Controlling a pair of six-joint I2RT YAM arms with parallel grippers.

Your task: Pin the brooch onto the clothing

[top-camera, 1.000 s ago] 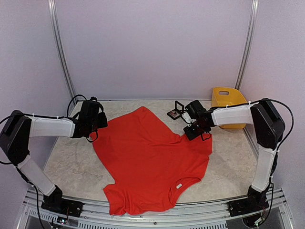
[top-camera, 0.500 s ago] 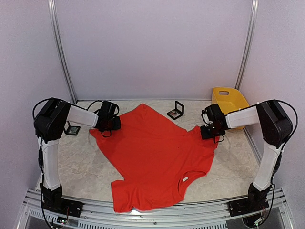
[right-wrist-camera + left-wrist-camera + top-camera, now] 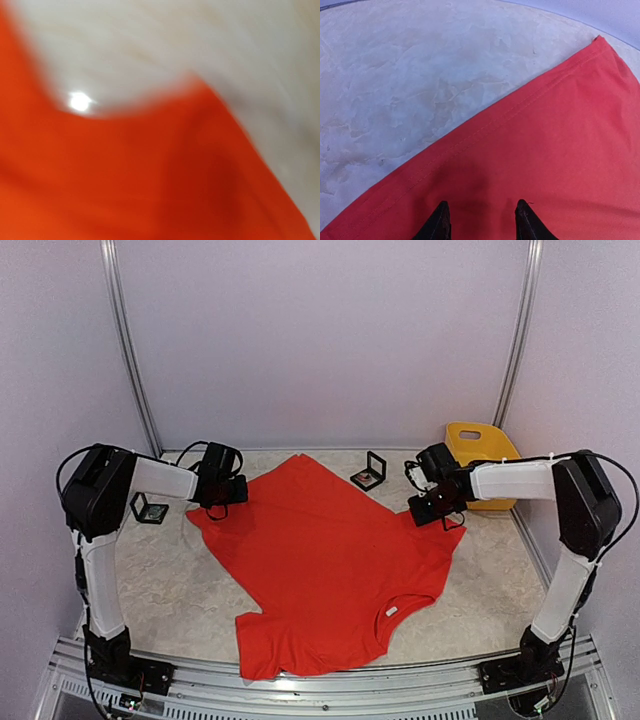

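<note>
A: Step in hand?

B: Judged: flattening the shirt [image 3: 330, 560] before any pinning. It lies spread on the surface [image 3: 160, 580], collar toward the arms, hem toward the back wall. The left hand [image 3: 482, 225] is over the far-left hem corner with its fingers [image 3: 439, 225] spread. The cloth lies flat beneath and nothing is pinched. The right hand [image 3: 432, 508] is at the far-right corner, pressed together. Its wrist view is blurred, so I cannot tell whether cloth is caught in it.

A: How to do it well?

B: Draw both corners outward, low and evenly, so no ridge forms mid-chest. Release only once the cloth lies slack. Keep the right arm off the open box [image 3: 370, 476] just beyond the hem. The brooch is probably inside it, but too small to confirm.

A: Versus one second ago?

B: The shirt is now wider. Its right edge is drawn further right, and the collar label has shifted right and away from the arms. The left arm's elbow has swung inward, uncovering a second box [image 3: 150, 508]. The right hand has moved right, toward the basket [image 3: 478, 445].
</note>
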